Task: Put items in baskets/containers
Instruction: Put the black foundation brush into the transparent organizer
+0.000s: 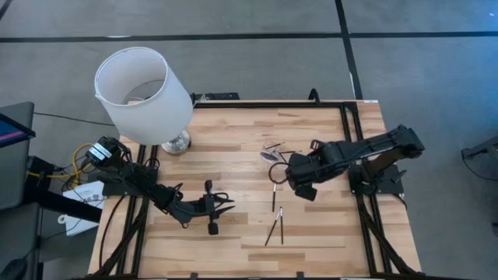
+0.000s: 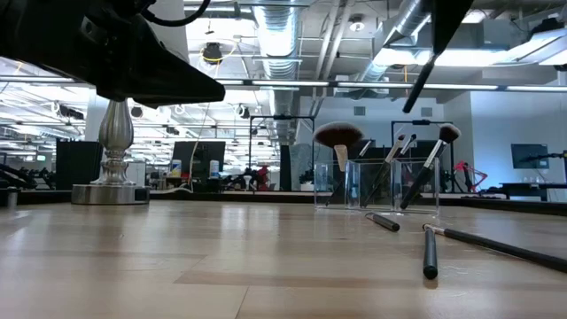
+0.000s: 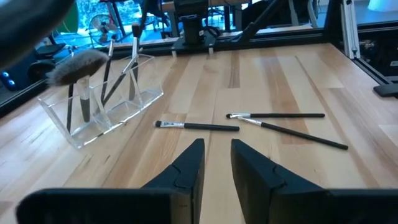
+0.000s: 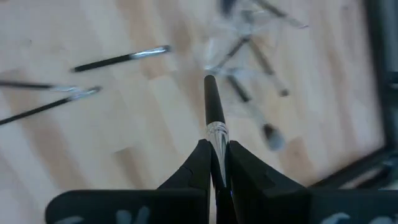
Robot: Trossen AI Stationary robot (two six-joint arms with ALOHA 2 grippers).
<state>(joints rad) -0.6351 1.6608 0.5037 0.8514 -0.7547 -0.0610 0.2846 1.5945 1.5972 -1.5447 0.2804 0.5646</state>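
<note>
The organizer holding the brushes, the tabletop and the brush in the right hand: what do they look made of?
Organizer: looks like clear glossy plastic; brush handles show through its walls.
Tabletop: pale wood planks with visible grain and seams, satin finish.
Brush pinched in the right hand: smooth black handle, plastic or lacquered wood, hard to tell, with a shiny silver, likely metal, ferrule.

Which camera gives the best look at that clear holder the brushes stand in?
The left wrist view: the clear holder shows whole, compartments visible, brushes standing inside. The low view shows it side-on and farther off. From the high view it is barely visible. The right wrist view shows it only as a blur.
</note>
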